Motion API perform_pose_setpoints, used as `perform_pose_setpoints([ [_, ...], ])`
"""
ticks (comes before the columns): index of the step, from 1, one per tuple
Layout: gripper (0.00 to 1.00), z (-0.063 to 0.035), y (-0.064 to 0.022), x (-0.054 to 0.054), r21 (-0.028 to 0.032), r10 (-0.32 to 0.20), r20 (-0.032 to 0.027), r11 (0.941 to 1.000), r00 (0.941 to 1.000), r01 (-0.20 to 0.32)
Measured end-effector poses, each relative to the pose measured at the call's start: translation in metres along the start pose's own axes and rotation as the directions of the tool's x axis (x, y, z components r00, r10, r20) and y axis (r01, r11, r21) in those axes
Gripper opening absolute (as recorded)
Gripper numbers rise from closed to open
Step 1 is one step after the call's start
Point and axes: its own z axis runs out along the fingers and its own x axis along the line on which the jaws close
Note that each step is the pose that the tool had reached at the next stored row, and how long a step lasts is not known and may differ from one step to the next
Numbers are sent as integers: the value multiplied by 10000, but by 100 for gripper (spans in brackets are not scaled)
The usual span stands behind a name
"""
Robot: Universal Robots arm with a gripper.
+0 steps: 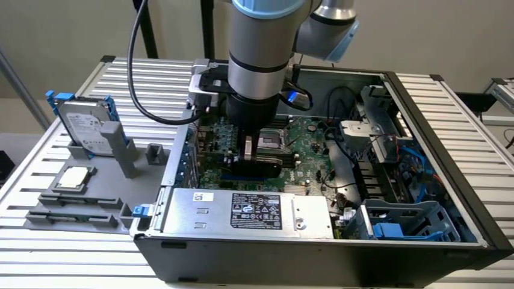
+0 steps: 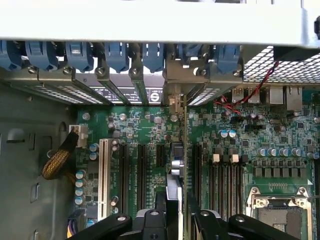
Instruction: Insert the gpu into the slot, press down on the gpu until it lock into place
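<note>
The gpu [image 1: 259,164] is a black card standing on its long edge over the green motherboard, under the arm in the exterior view. In the wrist view the gpu [image 2: 175,170] appears as a thin edge running from between my fingers to its metal bracket at the case's rear wall. My gripper [image 2: 176,220] is shut on the card, with black fingers [image 2: 150,222] against both of its faces. A short strip of the blue slot [image 1: 241,179] shows just under the card's lower edge. In the wrist view the slot is hidden by the card.
The silver power-supply box [image 1: 249,211] sits close in front of the card. Black expansion slots [image 2: 122,175] and a white one [image 2: 103,170] lie to one side, memory slots [image 2: 225,185] and the CPU socket [image 2: 280,215] to the other. A hard drive [image 1: 84,126] stands outside the case.
</note>
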Motion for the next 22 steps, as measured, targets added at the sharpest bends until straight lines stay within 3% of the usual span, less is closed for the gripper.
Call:
perform_pose_setpoints([
  [22, 26, 20, -25, 1, -23, 0, -2, 10000, 10000, 0],
])
